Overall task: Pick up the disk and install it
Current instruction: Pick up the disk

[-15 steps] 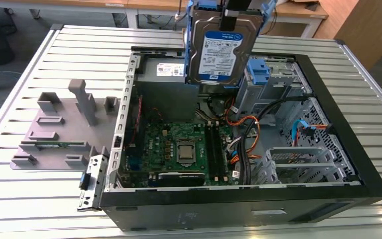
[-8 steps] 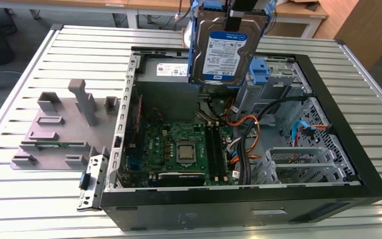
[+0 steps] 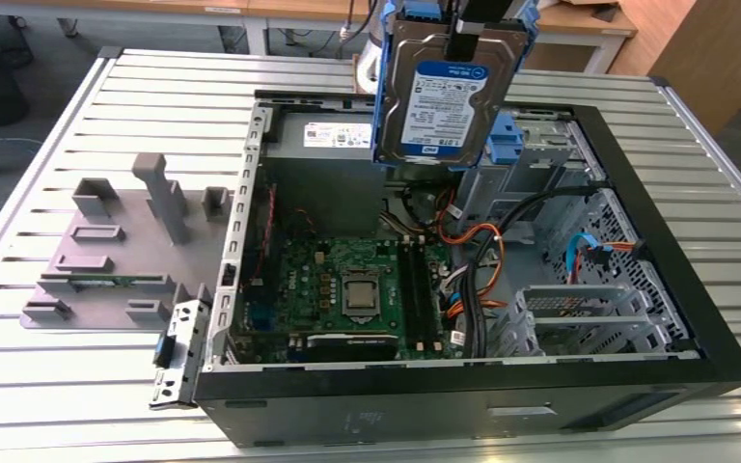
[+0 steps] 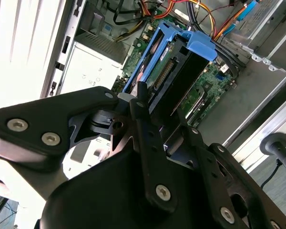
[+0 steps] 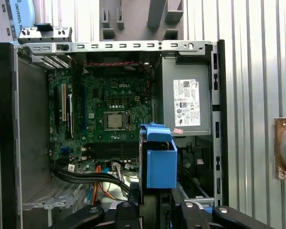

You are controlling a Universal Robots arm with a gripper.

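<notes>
- Blue-framed silver disk (image 3: 446, 96) hangs between the gripper (image 4: 164, 131) fingers (image 4: 142, 102), which pinch its carrier from both sides.
- Picking up looks done: the disk touches nothing but the fingers, above the open computer case (image 3: 474, 405). Seating it in a bay is not yet done.
- Below the fingertips lie the motherboard (image 5: 109, 109), orange and black cables (image 3: 480, 246) and the power supply (image 5: 186, 102).
- Room is ample above the case rim. Inside, I judge, case walls, cable loops and the metal drive cage (image 3: 590, 318) crowd any path.

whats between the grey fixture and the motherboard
The case's metal wall, seen in the exterior view, stands between the grey fixture and the motherboard.
</notes>
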